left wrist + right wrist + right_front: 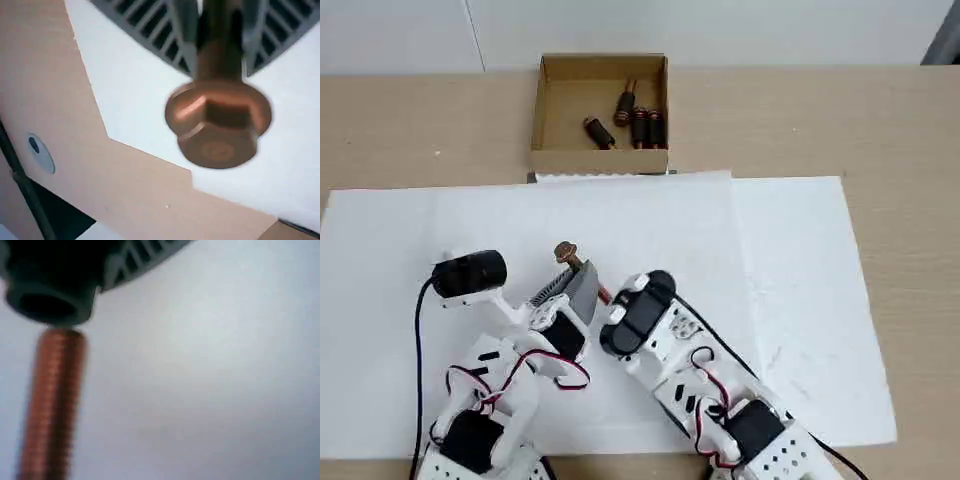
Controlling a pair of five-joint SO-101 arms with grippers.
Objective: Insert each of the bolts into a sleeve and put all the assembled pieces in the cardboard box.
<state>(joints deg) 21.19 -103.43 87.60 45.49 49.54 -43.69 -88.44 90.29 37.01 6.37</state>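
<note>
Left wrist view: left claw (220,30) pinches the bolt (217,125), its tip at sleeve (50,295).

Tan wooden table (880,120), bare along its right side. Two white paper sheets on it: a large one (440,230) and a narrower one (810,260) at its right, meeting along a straight seam. Faint scuffs on the narrower sheet. Pale wall (720,30) beyond the far edge. Dark grey object (947,40) at the far right corner. Small round grey disc (39,152), dark-centred, on the tan surface.
</note>
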